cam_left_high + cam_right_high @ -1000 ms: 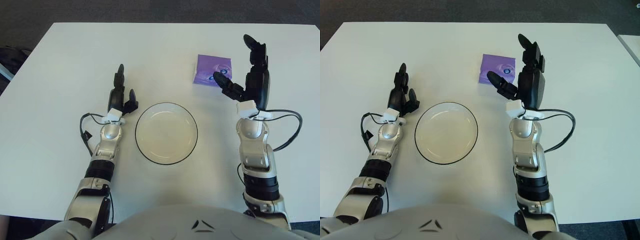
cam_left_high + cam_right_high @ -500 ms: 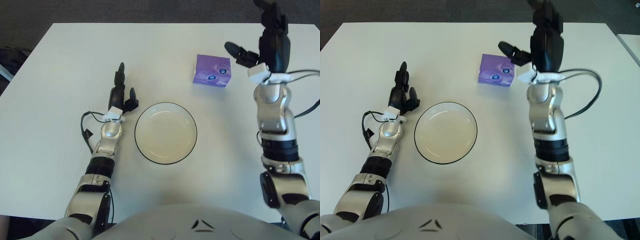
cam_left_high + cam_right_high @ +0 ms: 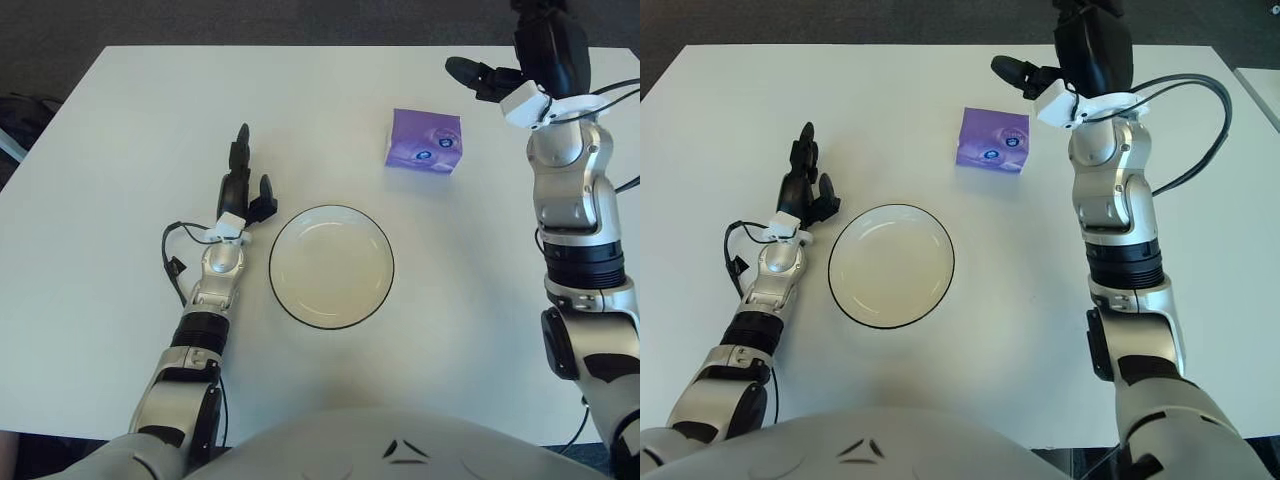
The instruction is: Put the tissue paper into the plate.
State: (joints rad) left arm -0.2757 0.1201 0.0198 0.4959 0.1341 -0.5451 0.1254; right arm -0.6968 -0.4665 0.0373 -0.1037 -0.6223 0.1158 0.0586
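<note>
Purple tissue pack (image 3: 424,141) beyond the plate (image 3: 331,266) looks light and squashy, so I'd pinch its sides with my right hand (image 3: 500,75), fingers apart beyond and to the right of it; left hand (image 3: 243,190) empty beside the plate.

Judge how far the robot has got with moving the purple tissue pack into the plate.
Done: nothing. The tissue pack sits on the table, apart from the plate, which holds nothing. In hand: the right hand is raised beyond and to the right of the pack, open and holding nothing. The left hand shows idle left of the plate. Left: grasp, carry, release.
</note>
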